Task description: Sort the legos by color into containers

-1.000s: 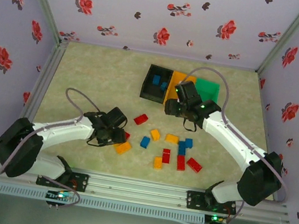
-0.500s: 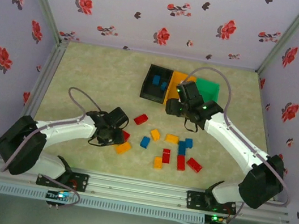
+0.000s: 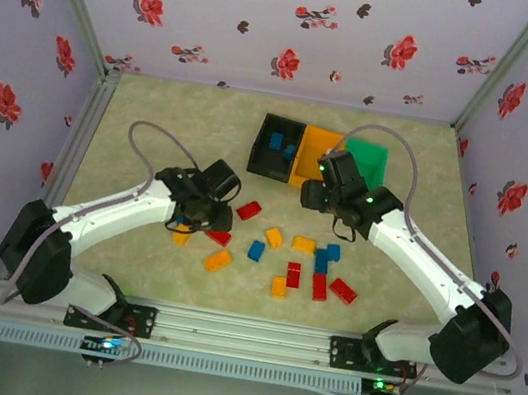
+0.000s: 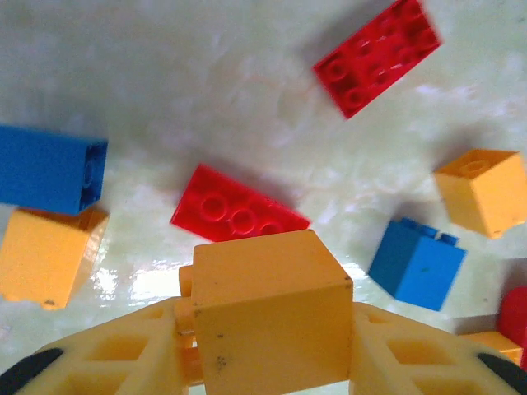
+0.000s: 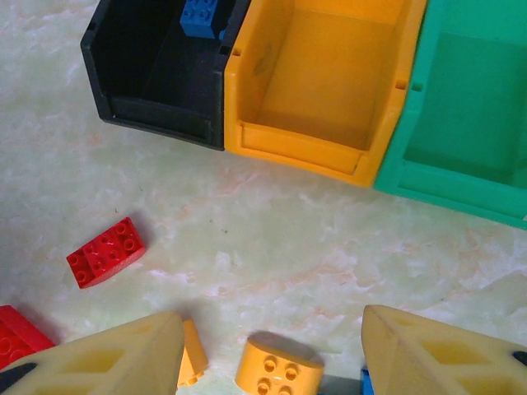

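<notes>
At the left of the tabletop (image 3: 154, 128), the left pincer (image 4: 265, 362) stands narrow, clamped on an orange-yellow brick (image 4: 268, 296) that is held by two opposite sides between its fingers (image 4: 107, 354).

Just beyond that held piece, in the left wrist view, a flat red brick (image 4: 239, 210) lies on the surface. To its left, a blue brick (image 4: 49, 169) touches an orange-yellow block (image 4: 49, 255).

Across the middle, the loose legos (image 3: 294, 275) are scattered near the arms, red, blue and orange-yellow mixed, some touching and some apart. One red piece (image 3: 249, 209) lies apart from the cluster, on its far side, between it and the bins.

Toward the far side, right of centre, the three containers stand joined in a row:
- Black bin (image 5: 156, 115) at the left, holding blue legos (image 3: 275, 142).
- Orange bin (image 5: 305, 152) in the middle.
- Green bin (image 5: 445, 185) at the right.

On the near side of the row, the right pincer (image 5: 270, 314) is above the tabletop with its jaws moderately wide and nothing gripped. A rounded orange-yellow piece (image 5: 278, 364) lies stud side up on the surface below the gap. The orange bin is straight ahead of the fingers.
</notes>
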Action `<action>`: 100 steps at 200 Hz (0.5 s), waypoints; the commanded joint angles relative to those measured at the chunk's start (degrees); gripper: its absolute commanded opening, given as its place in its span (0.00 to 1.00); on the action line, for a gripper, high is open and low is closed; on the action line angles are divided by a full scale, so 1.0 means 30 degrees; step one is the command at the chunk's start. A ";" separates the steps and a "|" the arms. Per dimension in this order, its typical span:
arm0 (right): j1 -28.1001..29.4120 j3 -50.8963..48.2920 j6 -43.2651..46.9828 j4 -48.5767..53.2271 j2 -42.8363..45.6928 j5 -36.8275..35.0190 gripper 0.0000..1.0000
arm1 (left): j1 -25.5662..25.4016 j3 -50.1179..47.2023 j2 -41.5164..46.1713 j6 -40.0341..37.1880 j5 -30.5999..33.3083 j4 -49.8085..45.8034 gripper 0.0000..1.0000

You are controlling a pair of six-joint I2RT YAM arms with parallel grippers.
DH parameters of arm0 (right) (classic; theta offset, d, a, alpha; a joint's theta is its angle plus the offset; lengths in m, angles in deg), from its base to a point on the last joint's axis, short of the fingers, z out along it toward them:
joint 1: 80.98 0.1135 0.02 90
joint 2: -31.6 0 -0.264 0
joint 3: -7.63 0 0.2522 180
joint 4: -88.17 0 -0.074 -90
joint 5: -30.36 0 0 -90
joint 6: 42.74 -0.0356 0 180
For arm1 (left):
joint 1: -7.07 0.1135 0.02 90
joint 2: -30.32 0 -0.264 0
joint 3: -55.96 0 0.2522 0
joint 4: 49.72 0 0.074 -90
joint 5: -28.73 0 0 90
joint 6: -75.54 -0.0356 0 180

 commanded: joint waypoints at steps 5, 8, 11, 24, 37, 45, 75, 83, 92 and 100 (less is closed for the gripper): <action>0.0121 -0.0317 -0.0407 0.0775 0.0893 -0.1194 0.59 | -0.0015 0.2405 -0.1394 -0.1978 0.0465 -0.1066 0.45; 0.0121 -0.0354 -0.0416 0.0845 0.0993 -0.1257 0.59 | -0.0030 0.2712 -0.1627 -0.2084 0.0449 -0.1066 0.45; 0.0121 -0.0383 -0.0432 0.0878 0.1017 -0.1322 0.59 | 0.0009 0.3033 -0.1846 -0.2215 0.0443 -0.1095 0.45; 0.0121 -0.0445 -0.0478 0.1078 0.1293 -0.1481 0.59 | 0.0028 0.4522 -0.2885 -0.2814 0.0473 -0.1206 0.44; 0.0096 -0.0533 -0.0521 0.1351 0.1626 -0.1726 0.59 | 0.0046 0.5865 -0.3913 -0.3205 0.0480 -0.1443 0.44; 0.0092 -0.0580 -0.0552 0.1554 0.1832 -0.1860 0.59 | 0.0031 0.6469 -0.4446 -0.3367 0.0448 -0.1392 0.44; 0.0064 -0.1092 -0.0634 0.2007 0.2800 -0.2413 0.59 | 0.0066 0.9274 -0.6890 -0.4184 0.0470 -0.1057 0.43; 0.0034 -0.1213 -0.0662 0.2155 0.2985 -0.2493 0.59 | 0.0071 1.0345 -0.7660 -0.4391 0.0377 -0.1123 0.42; -0.0014 -0.1328 -0.0716 0.2316 0.3233 -0.2528 0.59 | 0.0075 1.1557 -0.8552 -0.4630 0.0269 -0.1153 0.42; -0.0040 -0.1423 -0.0778 0.2450 0.3442 -0.2521 0.59 | 0.0077 1.2644 -0.9353 -0.4761 0.0138 -0.1210 0.42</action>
